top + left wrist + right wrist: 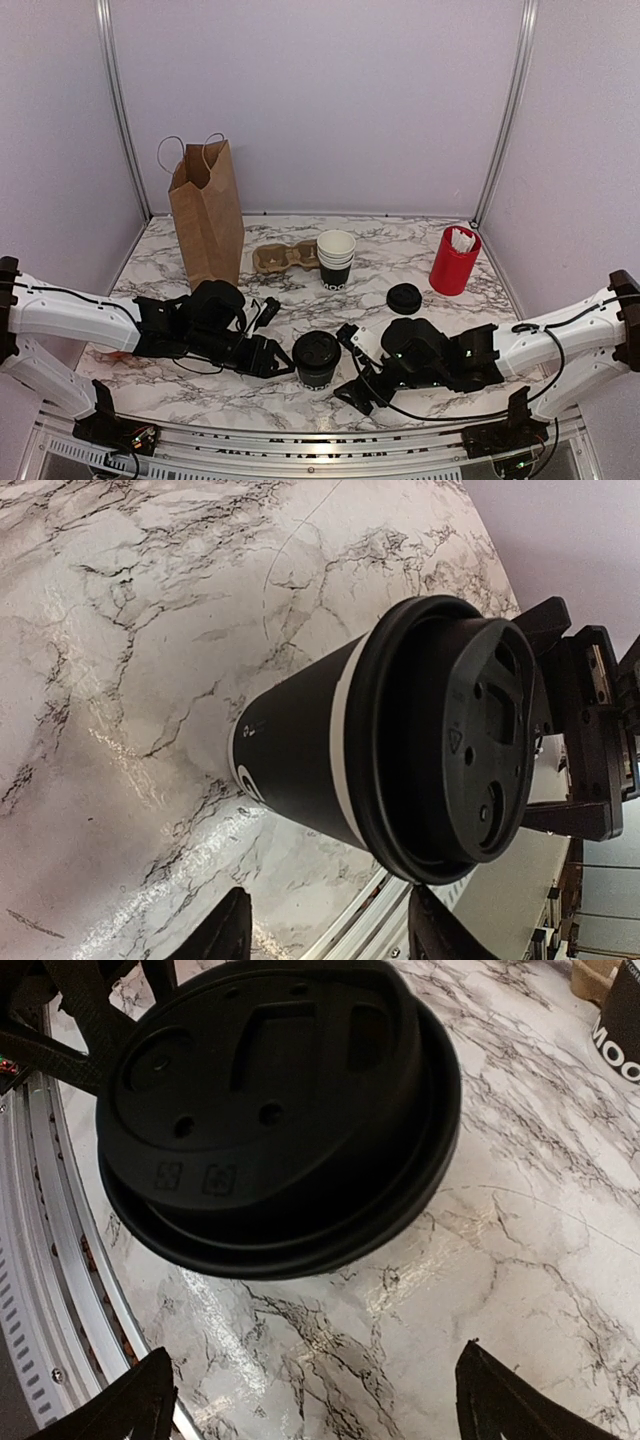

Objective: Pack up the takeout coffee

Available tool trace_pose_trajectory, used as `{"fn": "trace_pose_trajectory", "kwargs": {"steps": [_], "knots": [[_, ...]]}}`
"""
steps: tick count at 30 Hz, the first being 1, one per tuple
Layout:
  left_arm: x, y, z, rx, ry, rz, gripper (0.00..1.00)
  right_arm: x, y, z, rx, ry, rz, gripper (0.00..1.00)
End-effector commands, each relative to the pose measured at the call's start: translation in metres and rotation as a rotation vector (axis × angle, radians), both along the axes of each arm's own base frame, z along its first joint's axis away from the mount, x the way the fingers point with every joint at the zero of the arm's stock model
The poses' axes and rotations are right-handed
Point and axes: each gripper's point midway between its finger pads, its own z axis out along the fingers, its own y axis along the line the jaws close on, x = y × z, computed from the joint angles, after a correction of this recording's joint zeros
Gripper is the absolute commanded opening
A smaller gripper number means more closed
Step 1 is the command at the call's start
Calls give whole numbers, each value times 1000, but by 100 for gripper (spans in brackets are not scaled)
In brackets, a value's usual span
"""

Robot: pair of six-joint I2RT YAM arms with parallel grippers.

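1. Low in the centre of the overhead frame, the takeout coffee [317, 358] stands upright on the marble table [500, 300] close to its near edge. The black lid is on.
2. My left gripper [275, 358] sits low just left of the cup, pointing at it. In the left wrist view its fingertips [228, 935] show at the bottom edge, parted to a middling width with nothing between them. The cup's side, with white lettering near the base, lies beyond them and is not touched.
3. My right gripper [350, 365] sits just right of the cup, also aimed at it. In the right wrist view its fingers [120, 1410] sit in the two lower corners, spread wide and empty. The cup's lid fills the upper left of that frame.
4. The cup therefore stands between the two grippers, and neither one holds it.
5. At the upper left of the overhead frame, a brown paper bag [207, 212] stands upright with its handles up.
6. Just right of the bag's base, a cardboard cup carrier [283, 258] lies flat. A stack of lidless cups [336, 260] stands just beside its right end.
7. Right of centre, a loose black lid [404, 297] lies on the marble. Further right stands a red canister [455, 260] with white items sticking out of its top.
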Motion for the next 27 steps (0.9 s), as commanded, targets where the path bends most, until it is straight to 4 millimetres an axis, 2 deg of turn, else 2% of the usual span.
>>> {"fn": "trace_pose_trajectory", "kwargs": {"steps": [1, 10, 12, 27], "knots": [[5, -8, 5, 3, -30, -10, 52, 4, 10, 3, 17, -28, -4, 94], [9, -5, -5, 41, -42, -2, 51, 6, 13, 0, 3, -32, -9, 93], [15, -10, 4, 29, -63, 2, 51, 7, 13, 1, 4, -34, -12, 93], [25, -10, 4, 52, -86, 5, 51, 10, 14, 1, -6, -38, -25, 93]]}}
